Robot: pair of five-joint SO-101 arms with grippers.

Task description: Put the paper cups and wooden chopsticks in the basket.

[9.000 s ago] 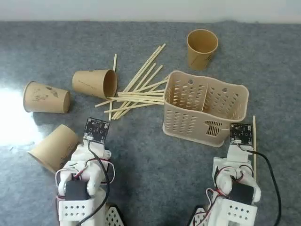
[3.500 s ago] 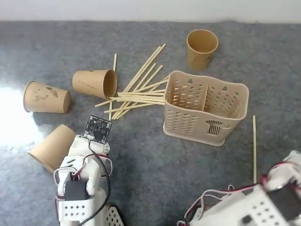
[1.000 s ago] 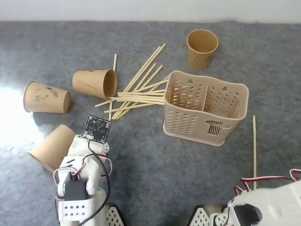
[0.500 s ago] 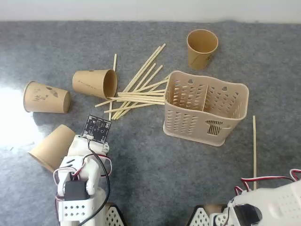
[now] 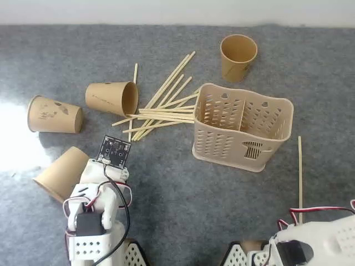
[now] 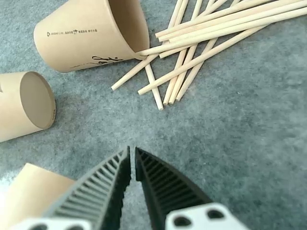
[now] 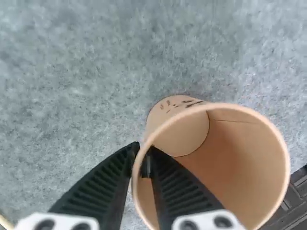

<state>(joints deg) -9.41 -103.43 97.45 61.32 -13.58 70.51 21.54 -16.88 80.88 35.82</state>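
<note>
Swung away from the basket [image 5: 222,145] to the near right corner, the right gripper [image 7: 141,153] pinches the rim of a paper cup [image 7: 230,158] there; lift gently, keeping it upright, toward a compartment, while the left gripper [image 6: 132,152] rests closed, empty.

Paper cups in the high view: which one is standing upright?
The paper cup beyond the basket, mouth facing up. The three cups left of the chopsticks all lie on their sides.
</note>
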